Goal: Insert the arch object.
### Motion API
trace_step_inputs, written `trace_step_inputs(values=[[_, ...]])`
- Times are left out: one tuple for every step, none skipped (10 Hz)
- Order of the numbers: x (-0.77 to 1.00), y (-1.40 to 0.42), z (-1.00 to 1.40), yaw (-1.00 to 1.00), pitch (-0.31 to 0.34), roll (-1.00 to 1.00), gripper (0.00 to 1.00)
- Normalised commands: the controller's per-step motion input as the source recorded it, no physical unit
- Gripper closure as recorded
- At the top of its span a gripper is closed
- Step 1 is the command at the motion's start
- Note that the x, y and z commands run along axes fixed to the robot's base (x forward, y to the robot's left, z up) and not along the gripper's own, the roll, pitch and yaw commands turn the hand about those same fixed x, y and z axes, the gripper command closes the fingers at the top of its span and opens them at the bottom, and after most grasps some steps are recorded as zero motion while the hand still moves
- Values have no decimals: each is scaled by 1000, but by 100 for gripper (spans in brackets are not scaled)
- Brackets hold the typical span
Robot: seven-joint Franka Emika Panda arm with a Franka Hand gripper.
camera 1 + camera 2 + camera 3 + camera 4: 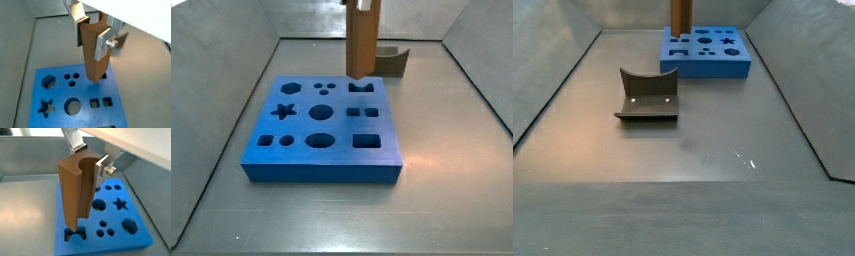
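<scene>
In a side view, the nearest item is the squat dark block with a scooped top (647,95), resting on the grey floor (673,150) well apart from the work and playing no part in this step. Beyond it lies the blue board (707,62), with a star, rounds, squares and an arch-shaped cut-out (361,88) at its near edge. Over that cut-out you hold the arch object (364,40), a tall, slim brown bar, upright, with its lower end at or just above the opening; the views do not settle whether it has entered. The gripper (93,31) is clamped on the upper part of the bar, and a silver finger (102,42) presses flat against one long side. Treat the bar as rigid and probably light, with smooth faces that could slip under side load. Because the hold is high and the bar is long, expect any tilt at the grip to swing the lower end wide. In a wrist view, the rounded groove (85,165) runs along one face; keep it matched to the cut-out's profile (75,233) and the pads on the flat sides.
</scene>
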Motion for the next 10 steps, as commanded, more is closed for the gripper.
trace_step_inputs(values=[[0, 0, -311, -1000, 0, 0, 100], [0, 0, -331, -1000, 0, 0, 100], [0, 0, -349, -1000, 0, 0, 100], [0, 0, -346, -1000, 34, 31, 100], [0, 46, -214, -869, 136, 80, 100], [0, 100, -171, -774, 187, 119, 100], [0, 109, -160, -749, 194, 137, 100], [0, 126, -126, -714, 194, 150, 100], [109, 151, -89, -634, 166, 153, 100], [286, 54, -171, -434, 157, 129, 100]])
